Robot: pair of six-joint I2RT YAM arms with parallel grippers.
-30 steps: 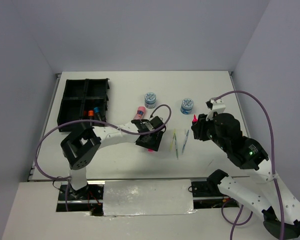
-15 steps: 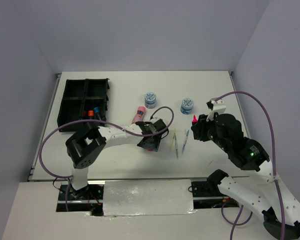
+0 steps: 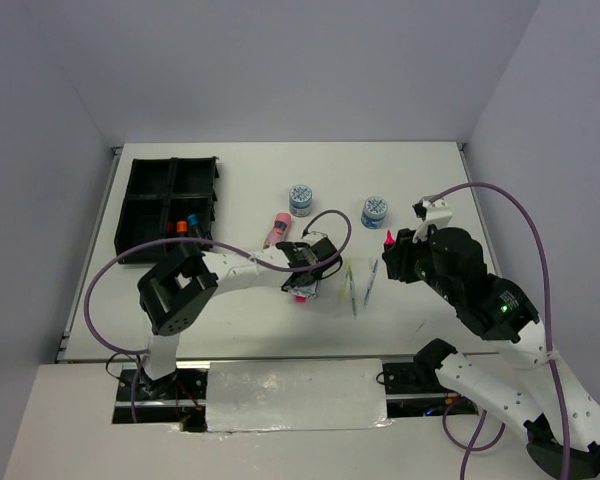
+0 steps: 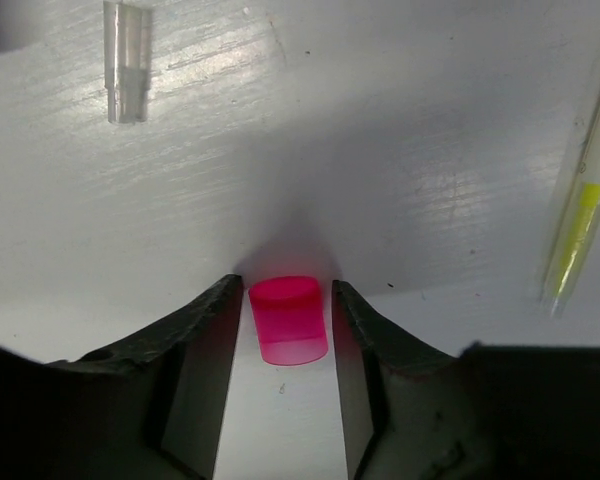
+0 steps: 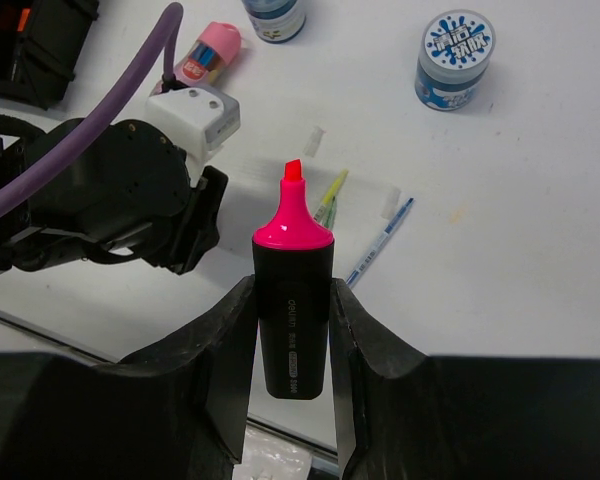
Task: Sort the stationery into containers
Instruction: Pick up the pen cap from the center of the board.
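My left gripper (image 3: 300, 290) is low on the table, open, with its jaws either side of a small pink cap (image 4: 289, 319) that lies between them with narrow gaps (image 4: 288, 290). My right gripper (image 3: 392, 252) is shut on a black highlighter (image 5: 294, 300) with a bare pink tip, held upright above the table. A yellow-green pen (image 3: 348, 285) and a grey-blue pen (image 3: 369, 280) lie between the grippers. A pink tube (image 3: 277, 226) and two blue-white tubs (image 3: 301, 199) (image 3: 374, 210) stand further back. The black organiser tray (image 3: 140, 190) at far left holds orange- and blue-capped markers (image 3: 187, 226).
A small clear pen cap (image 4: 126, 60) lies on the table beyond the left gripper, and the yellow-green pen (image 4: 580, 215) lies to its right. The left arm's purple cable (image 3: 330, 225) loops above the pink cap. Grey walls stand on three sides.
The left arm's elbow has shifted a little to the right while its gripper stays low over the pink cap. The right arm and highlighter have not moved.
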